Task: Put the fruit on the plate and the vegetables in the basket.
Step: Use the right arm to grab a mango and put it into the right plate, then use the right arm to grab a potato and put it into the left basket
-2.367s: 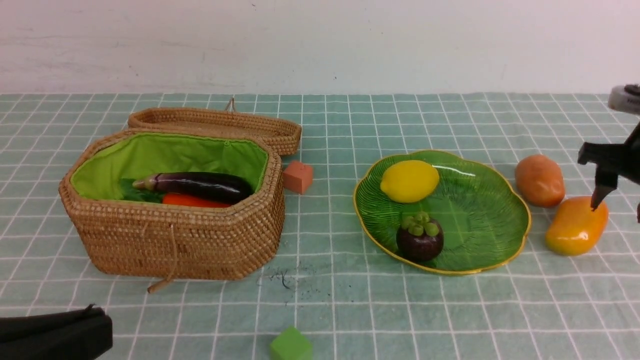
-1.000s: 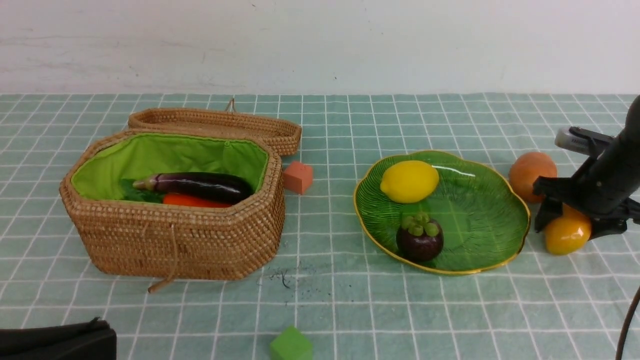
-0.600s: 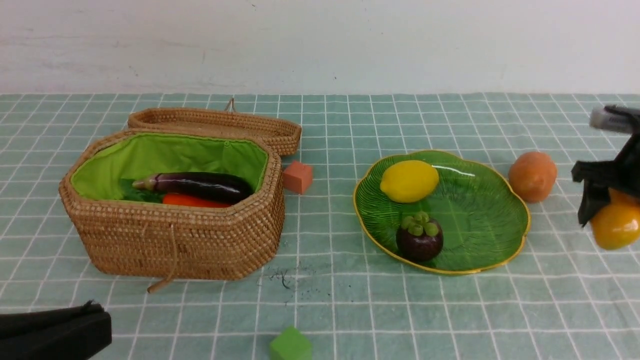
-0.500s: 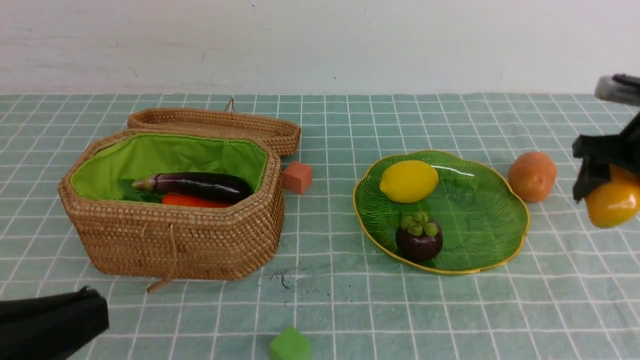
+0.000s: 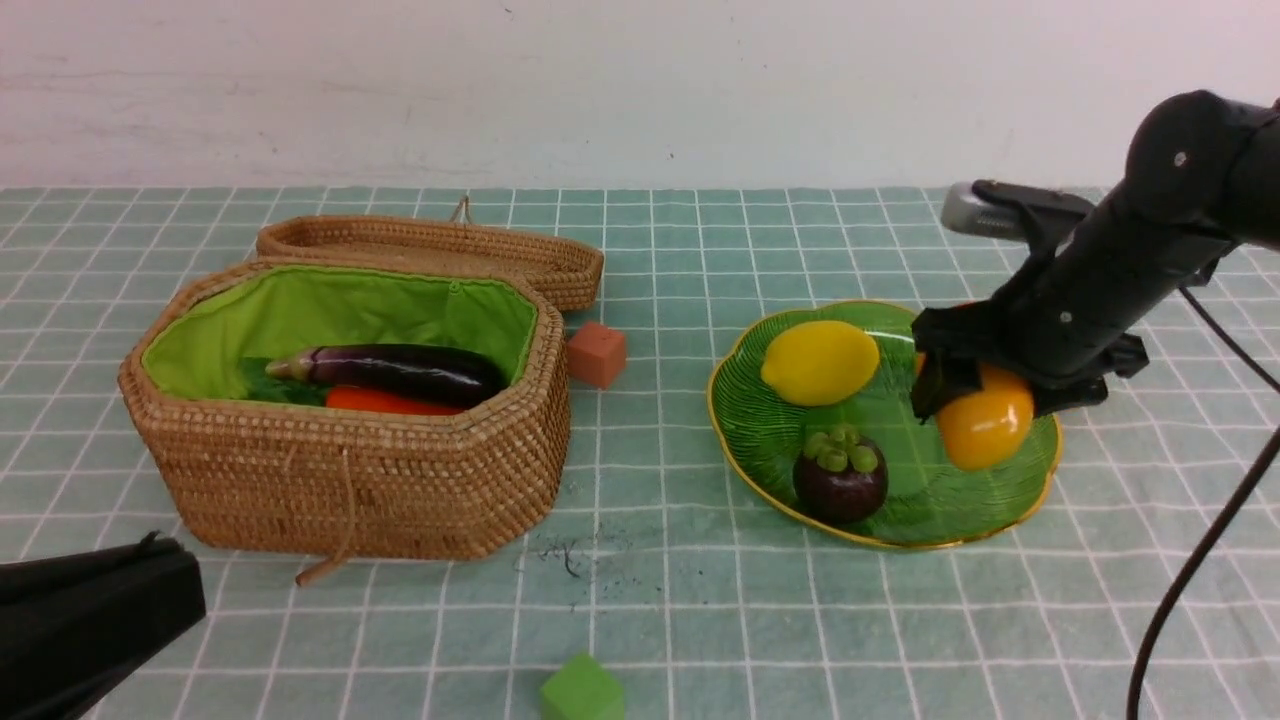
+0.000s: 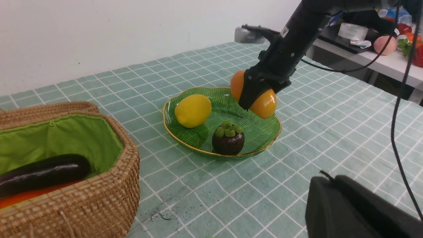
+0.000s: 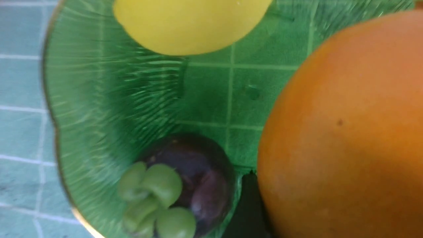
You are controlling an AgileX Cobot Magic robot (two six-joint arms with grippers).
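We see basket (image 5: pixel 350 470) far left, lid open, holding eggplant (image 5: pixel 400 368) and carrot (image 5: pixel 385 402). Plate (image 5: pixel 760 440) holds lemon (image 5: pixel 820 362) and mangosteen (image 5: pixel 840 475). Right hand (image 5: pixel 985 395) pinches glossy orange-yellow mango (image 5: pixel 985 425) above plate's right half; small pink cube between containers. Left hand (image 5: pixel 90 620) pressed together, near-left corner.

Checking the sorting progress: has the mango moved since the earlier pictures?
Yes. The mango, held by the right gripper, went from the cloth right of the plate to above it.
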